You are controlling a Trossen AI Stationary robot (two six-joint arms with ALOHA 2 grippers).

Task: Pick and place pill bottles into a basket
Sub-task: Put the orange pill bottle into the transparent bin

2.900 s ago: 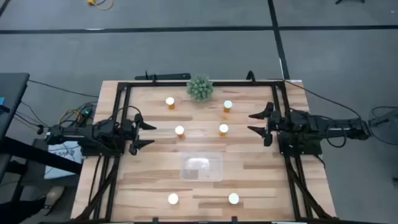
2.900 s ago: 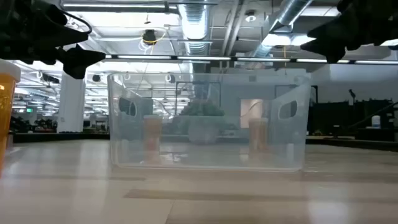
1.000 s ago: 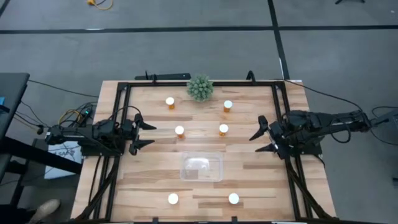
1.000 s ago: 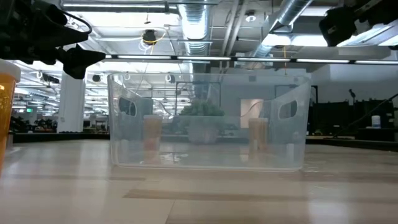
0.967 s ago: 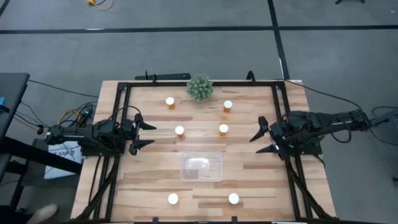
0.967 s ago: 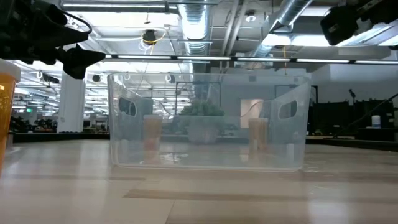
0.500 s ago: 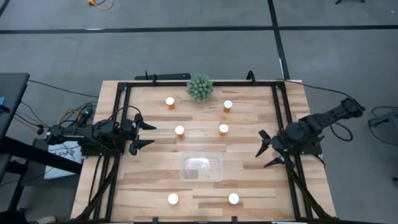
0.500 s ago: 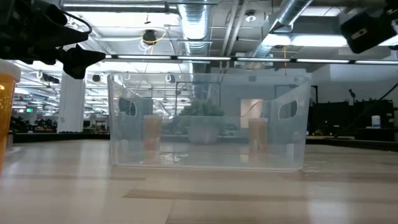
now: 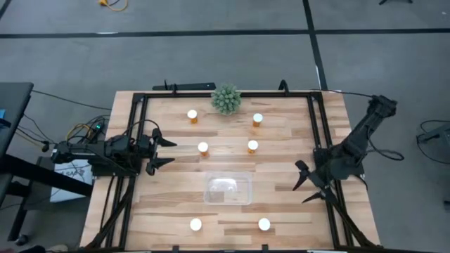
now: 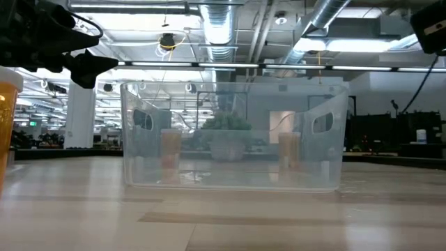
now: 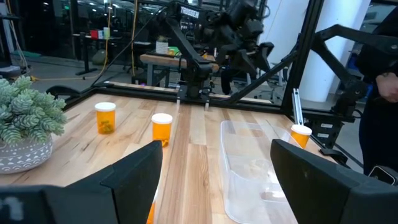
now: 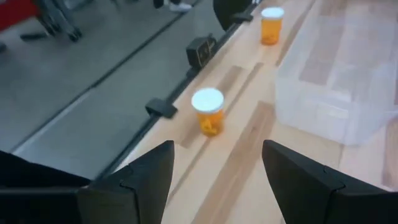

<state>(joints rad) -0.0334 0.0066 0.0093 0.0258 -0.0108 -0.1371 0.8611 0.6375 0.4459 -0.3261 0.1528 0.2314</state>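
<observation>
Six orange pill bottles with white caps stand upright on the wooden table: two at the far side (image 9: pixel 192 116) (image 9: pixel 257 120), two in the middle (image 9: pixel 203 149) (image 9: pixel 252 147), two near the front edge (image 9: pixel 195 225) (image 9: pixel 264 225). The clear basket (image 9: pixel 228 188) stands between them with nothing in it. My left gripper (image 9: pixel 167 152) hangs open and empty at the table's left side. My right gripper (image 9: pixel 301 184) is open and empty at the right side, slanting down toward the near right bottle (image 12: pixel 208 111), which stands ahead of its fingers (image 12: pixel 146 177).
A spiky green plant in a pot (image 9: pixel 226 99) stands at the far edge. A black metal frame (image 9: pixel 320 140) runs around the table. The table is bare between the basket and the near bottles. In the low view the basket (image 10: pixel 233 136) fills the middle.
My right gripper has gone toward the table's near edge along the right side and has tipped down toward the near right bottle, its arm's elbow rising. Its fingers have stayed open. The bottles and the basket have not moved.
</observation>
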